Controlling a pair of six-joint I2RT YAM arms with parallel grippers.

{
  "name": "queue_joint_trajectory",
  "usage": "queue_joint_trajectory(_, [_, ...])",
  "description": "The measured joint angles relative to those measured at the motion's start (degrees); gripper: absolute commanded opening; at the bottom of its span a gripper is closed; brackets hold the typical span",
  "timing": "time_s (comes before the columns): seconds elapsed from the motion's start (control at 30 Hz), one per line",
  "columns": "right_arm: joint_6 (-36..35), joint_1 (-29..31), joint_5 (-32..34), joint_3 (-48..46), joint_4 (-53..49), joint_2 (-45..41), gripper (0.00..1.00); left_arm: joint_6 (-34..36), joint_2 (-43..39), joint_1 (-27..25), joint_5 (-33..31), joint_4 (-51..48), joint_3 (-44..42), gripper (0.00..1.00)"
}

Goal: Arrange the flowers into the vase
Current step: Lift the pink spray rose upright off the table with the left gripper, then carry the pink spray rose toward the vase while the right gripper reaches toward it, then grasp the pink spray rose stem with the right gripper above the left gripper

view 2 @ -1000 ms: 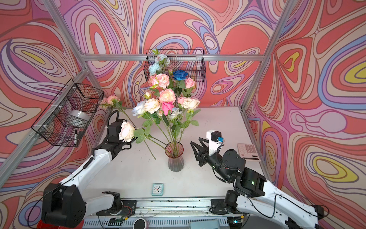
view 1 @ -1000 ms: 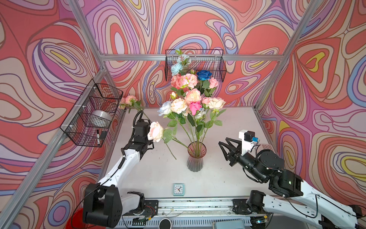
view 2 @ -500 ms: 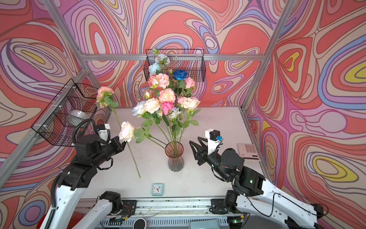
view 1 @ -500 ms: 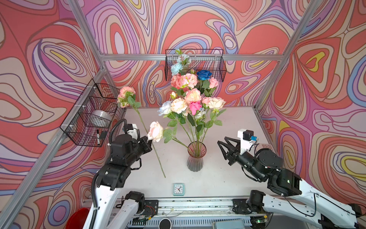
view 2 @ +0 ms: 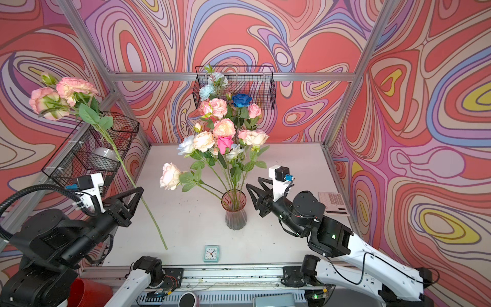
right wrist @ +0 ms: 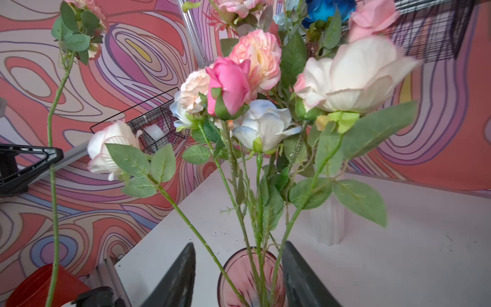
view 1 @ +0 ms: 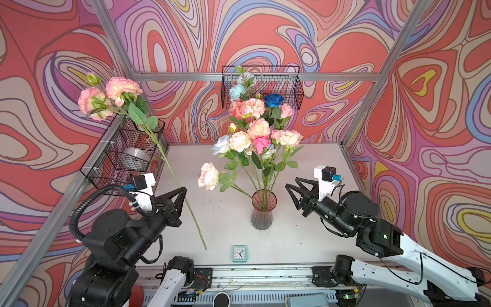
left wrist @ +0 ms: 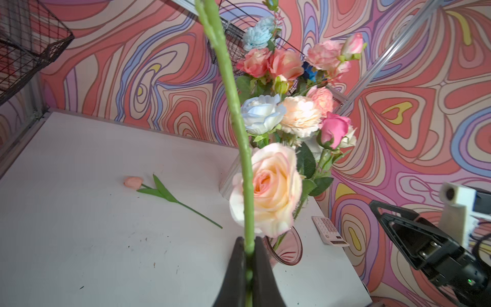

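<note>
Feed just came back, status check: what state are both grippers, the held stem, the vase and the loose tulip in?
vase: upright, holding bouquet.
left gripper: shut on pink rose stem.
pink rose stem: tilted, blooms up.
right gripper: open, empty, beside vase.
tulip: lying flat on table.

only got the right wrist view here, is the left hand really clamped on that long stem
Observer: Yes. The left wrist view shows the left hand shut on the held stem.
Operator: any loose flowers on the table
Observer: One peach tulip lies flat on the table, away from the vase.
Operator: anything in front of the vase
Observer: A small clock, shown in both top views, near the table's front edge.
</note>
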Motion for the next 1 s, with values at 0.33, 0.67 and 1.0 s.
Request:
queue_joint_trajectory(0.33, [-0.94,0.02,-18.60,19.10,0.61,16.61,0.66,0.55,0.63,0.00,21.97,13.68,-1.68,0.00])
queue_joint_trajectory(0.67, [-0.79,0.00,-36.11,46.93,-1.95,36.24,0.73,-3.45,3.98,-0.04,40.94,29.70,-7.34,0.00])
queue_joint_trajectory(1.0, [-0.85,0.02,-45.29,66.05,-5.20,47.19,0.74,-5.79,5.68,-0.04,49.81,36.76,-10.21,0.00])
